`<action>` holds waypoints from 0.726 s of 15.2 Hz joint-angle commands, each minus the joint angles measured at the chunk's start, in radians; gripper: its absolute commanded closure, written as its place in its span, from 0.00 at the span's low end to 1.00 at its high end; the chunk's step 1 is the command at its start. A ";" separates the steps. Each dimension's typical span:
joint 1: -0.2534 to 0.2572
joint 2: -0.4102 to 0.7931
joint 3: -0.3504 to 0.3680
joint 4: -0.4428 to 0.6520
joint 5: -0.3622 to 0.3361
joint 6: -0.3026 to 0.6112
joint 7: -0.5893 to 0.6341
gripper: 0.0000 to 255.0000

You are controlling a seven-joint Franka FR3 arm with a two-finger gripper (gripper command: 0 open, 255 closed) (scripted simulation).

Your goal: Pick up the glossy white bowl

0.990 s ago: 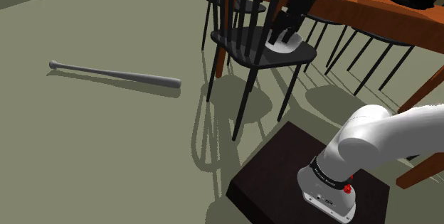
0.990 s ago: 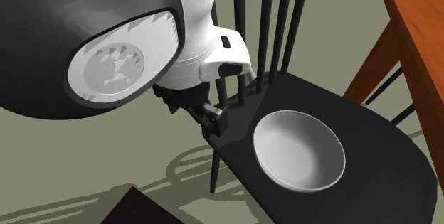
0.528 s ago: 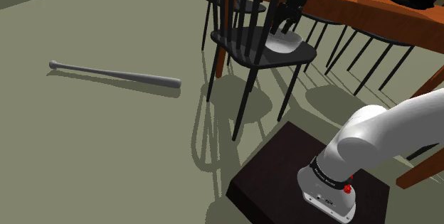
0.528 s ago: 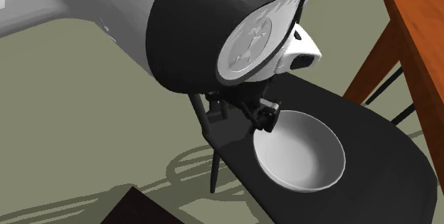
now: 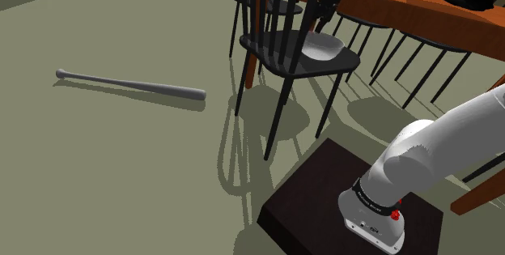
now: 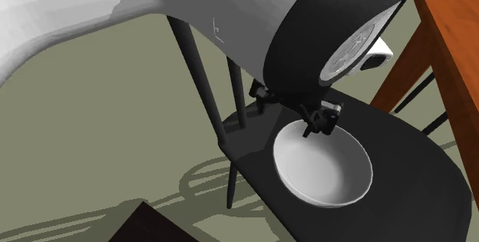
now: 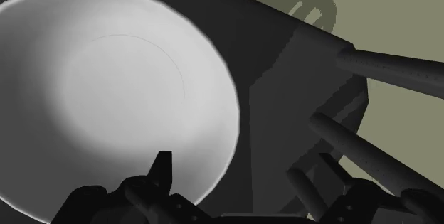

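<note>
Bowl (image 6: 322, 164) sits on the chair seat (image 6: 414, 171); my hand (image 6: 289, 112) hangs wide, seemingly straddling its rim. Close off-centre and the slick rim could squirt free.

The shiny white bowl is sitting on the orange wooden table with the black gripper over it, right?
Wrong surface: the glossy white round bowl sits on the seat of the black spindle-back chair, as the second exterior view shows. The black two-finger gripper does hover over it.
</note>
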 commanded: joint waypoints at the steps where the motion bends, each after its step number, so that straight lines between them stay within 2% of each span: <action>1: -0.001 -0.003 -0.001 -0.029 -0.001 0.026 -0.004 0.00; 5: -0.002 -0.008 -0.002 -0.068 -0.001 0.060 -0.008 0.00; 6: -0.002 -0.006 -0.002 -0.066 -0.001 0.060 -0.008 1.00; 11: -0.002 -0.006 -0.002 -0.067 -0.001 0.061 -0.008 1.00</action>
